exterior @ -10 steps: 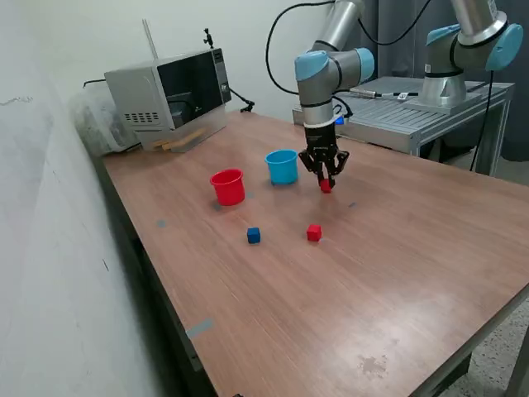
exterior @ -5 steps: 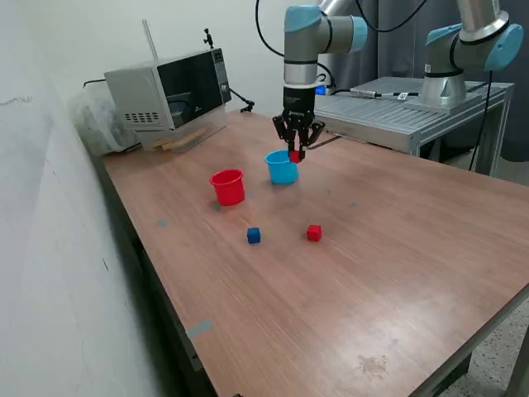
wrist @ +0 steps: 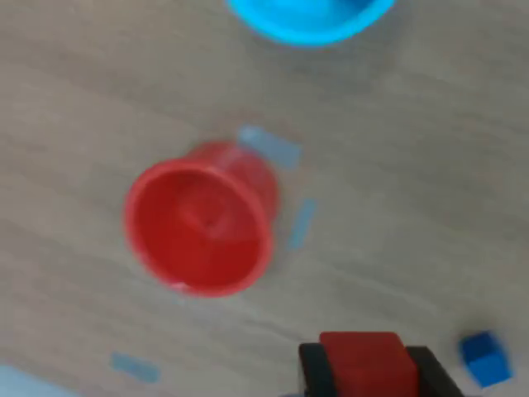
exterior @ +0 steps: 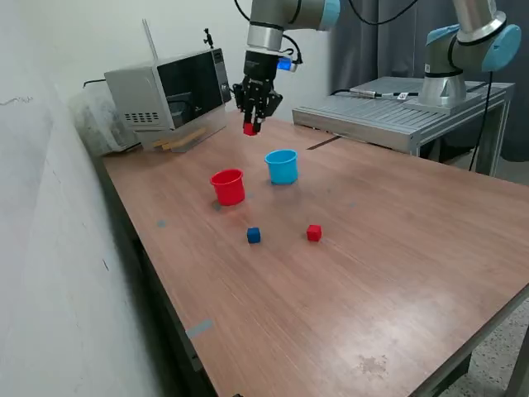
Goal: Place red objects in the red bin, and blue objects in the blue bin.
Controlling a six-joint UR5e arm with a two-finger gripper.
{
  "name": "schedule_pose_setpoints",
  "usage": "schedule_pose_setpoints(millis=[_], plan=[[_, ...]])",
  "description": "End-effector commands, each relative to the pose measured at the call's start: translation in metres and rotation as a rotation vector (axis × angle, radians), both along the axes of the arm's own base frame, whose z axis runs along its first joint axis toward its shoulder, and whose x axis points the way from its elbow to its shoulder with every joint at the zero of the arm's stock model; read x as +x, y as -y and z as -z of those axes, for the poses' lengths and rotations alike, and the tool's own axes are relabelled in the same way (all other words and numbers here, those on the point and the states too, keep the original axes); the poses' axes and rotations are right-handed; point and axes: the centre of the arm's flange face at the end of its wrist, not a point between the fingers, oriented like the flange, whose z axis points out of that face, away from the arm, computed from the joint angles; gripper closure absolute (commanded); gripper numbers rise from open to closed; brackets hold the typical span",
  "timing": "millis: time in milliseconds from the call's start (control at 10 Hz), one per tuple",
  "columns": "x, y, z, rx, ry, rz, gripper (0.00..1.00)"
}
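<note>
My gripper (exterior: 250, 126) is shut on a small red cube (exterior: 249, 129) and holds it high above the table, beyond the red bin (exterior: 228, 186). In the wrist view the held cube (wrist: 365, 362) sits between my dark fingers (wrist: 315, 370), with the red bin (wrist: 198, 227) below, open and looking empty. The light blue bin (exterior: 282, 166) stands to the red bin's right in the exterior view; it also shows in the wrist view (wrist: 310, 18). A second red cube (exterior: 313, 233) and one blue cube (exterior: 253, 236) lie on the table nearer the front. The blue cube shows in the wrist view (wrist: 485, 358). A second blue cube is not in view.
A microwave (exterior: 169, 93) stands at the table's back left in the exterior view. A second robot arm (exterior: 463, 50) stands on a metal bench (exterior: 397, 116) at the back right. Bits of blue tape (wrist: 269, 146) lie by the red bin.
My gripper has risen with the red cube and moved from beside the blue bin to the exterior view's left and back, over the area behind the red bin.
</note>
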Motion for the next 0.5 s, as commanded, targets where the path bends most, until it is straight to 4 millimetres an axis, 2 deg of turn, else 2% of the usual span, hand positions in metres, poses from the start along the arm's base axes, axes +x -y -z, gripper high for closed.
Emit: schedule_pose_setpoints(millis=[0, 200, 400], plan=[[-0.043, -0.037, 0.025, 0.000, 0.013, 0.035, 1.00], [-0.057, -0.046, 0.057, 0.006, 0.046, 0.038, 1.00], [-0.068, -0.068, 0.075, 0.004, 0.055, 0.064, 1.00]])
